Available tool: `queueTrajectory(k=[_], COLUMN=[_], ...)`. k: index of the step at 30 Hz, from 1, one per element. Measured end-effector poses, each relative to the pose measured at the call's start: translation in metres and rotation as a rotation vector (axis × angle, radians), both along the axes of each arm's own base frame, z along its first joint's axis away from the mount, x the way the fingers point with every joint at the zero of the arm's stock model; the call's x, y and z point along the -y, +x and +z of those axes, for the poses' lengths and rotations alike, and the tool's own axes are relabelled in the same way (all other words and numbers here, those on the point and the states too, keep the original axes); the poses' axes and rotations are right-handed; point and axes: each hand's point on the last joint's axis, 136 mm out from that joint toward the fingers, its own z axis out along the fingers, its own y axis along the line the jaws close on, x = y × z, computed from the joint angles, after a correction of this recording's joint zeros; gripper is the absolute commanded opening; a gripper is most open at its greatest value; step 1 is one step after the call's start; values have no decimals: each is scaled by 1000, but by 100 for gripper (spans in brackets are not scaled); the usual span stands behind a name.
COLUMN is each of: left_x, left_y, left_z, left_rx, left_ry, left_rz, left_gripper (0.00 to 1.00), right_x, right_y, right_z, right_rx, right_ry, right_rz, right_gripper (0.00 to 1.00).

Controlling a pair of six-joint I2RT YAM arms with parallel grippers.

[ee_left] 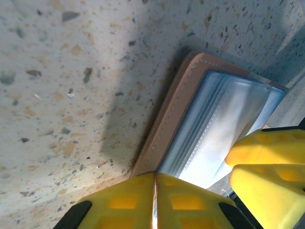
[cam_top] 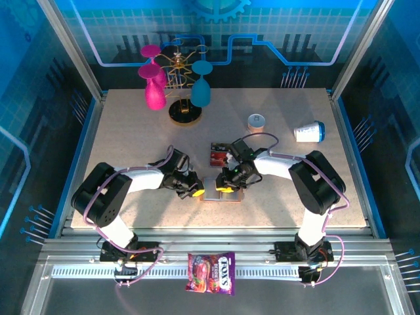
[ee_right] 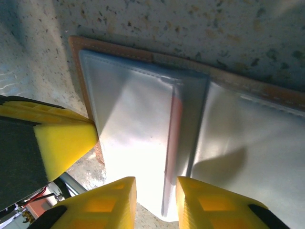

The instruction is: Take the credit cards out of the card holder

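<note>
Flat tan stitched card holder [ee_left: 167,119], grey-blue pockets, 1 red credit card [ee_right: 175,119] edge inside. L gripper [ee_left: 155,183] clamped on holder rim; R gripper [ee_right: 156,188] jaws slightly apart. Loose red cards [cam_top: 217,154] at holder's 12 o'clock, count unclear.

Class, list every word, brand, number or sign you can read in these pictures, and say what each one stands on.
"FOX'S": on the candy bag lying in front of the table's near edge.
Print on the red cards on the table: too small to read.
Label on the white cup lying on its side: blurred.
Top of the small round container: unreadable.
No text seen on the card holder.
</note>
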Motion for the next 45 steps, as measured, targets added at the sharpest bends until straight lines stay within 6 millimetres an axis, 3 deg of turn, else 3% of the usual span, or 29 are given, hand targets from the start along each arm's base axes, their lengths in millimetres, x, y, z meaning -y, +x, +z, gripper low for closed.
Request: queueTrajectory(k=[7, 15, 22, 45], left_x=[0, 0, 0, -1], left_y=[0, 0, 0, 0], left_z=[0, 0, 0, 1], left_rx=[0, 0, 0, 1], left_ry=[0, 0, 0, 5], left_rz=[0, 0, 0, 2], left_gripper=[11, 11, 11, 10], right_x=[2, -15, -22, -15], right_y=[-1, 1, -3, -2], right_z=[-1, 12, 11, 0], right_rx=[-3, 7, -1, 3], right_ry=[-12, 73, 77, 37], right_rz=[-1, 3, 15, 16], right_gripper=[28, 28, 30, 31])
